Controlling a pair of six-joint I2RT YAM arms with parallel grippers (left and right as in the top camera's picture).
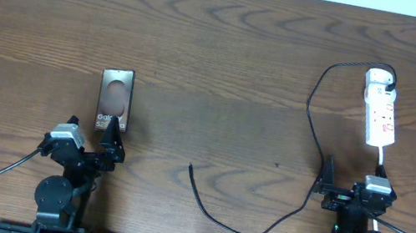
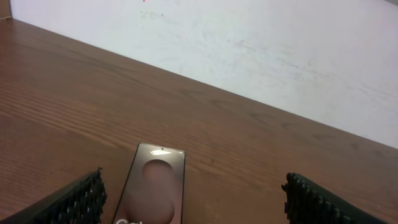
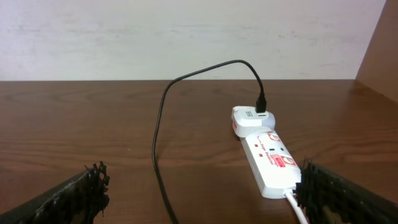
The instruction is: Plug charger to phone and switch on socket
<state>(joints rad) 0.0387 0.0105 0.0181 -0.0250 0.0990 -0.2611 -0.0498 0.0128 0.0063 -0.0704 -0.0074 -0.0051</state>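
The phone (image 2: 154, 186) is cut off at the near edge of the left wrist view, its lettering mostly lost. The charger (image 3: 155, 146) and the white cord (image 3: 295, 206) leave the right wrist view at its near edge. Red markings on the socket (image 3: 268, 160) are too small to read.

The phone (image 1: 116, 88) lies face up on the left of the tabletop (image 1: 228, 44), just beyond the left claw (image 1: 94, 141). The socket (image 1: 381, 112) lies far right, beyond the right claw (image 1: 349, 184). The charger (image 1: 311, 108) runs from its far end, its free tip in the middle, well apart from the phone.
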